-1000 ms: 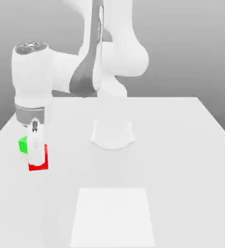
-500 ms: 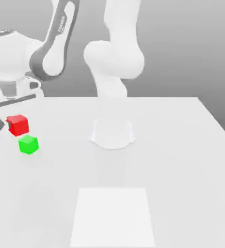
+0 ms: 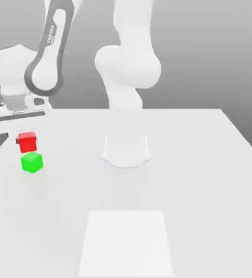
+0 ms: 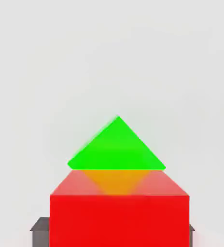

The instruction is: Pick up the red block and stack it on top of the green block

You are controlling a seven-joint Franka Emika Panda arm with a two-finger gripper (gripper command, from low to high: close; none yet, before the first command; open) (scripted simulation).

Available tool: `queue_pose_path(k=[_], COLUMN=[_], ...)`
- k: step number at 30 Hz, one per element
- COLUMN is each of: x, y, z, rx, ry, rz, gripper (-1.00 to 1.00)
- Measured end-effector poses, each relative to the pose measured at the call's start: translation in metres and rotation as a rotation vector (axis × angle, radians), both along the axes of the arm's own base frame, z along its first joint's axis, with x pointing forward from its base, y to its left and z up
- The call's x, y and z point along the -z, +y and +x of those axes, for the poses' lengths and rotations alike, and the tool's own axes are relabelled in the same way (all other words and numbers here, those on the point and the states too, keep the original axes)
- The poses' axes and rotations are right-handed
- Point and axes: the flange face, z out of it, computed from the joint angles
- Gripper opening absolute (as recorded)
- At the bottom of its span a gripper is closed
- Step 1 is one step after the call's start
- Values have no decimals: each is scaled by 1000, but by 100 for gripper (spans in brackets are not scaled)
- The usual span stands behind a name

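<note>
The red block (image 3: pixel 27 142) has swung in over the green block (image 3: pixel 31 162), clamped in the hand (image 3: pixel 26 136), just above it, not touching. Release off-centre and it could slide onto the bench (image 3: pixel 193 163).

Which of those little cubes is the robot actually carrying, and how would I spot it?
Start from the big white arm and follow it to its hand at the exterior view's left edge of the white table. The red block hangs there in the shut jaws, just above the green block. It is the red cube off the table; the green one rests on it.
</note>
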Motion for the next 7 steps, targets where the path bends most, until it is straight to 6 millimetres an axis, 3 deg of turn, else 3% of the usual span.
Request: queue_pose_path(k=[7], x=[27], y=[2], z=[-7], rx=[7], ry=[35], rz=[-27], gripper=[-100])
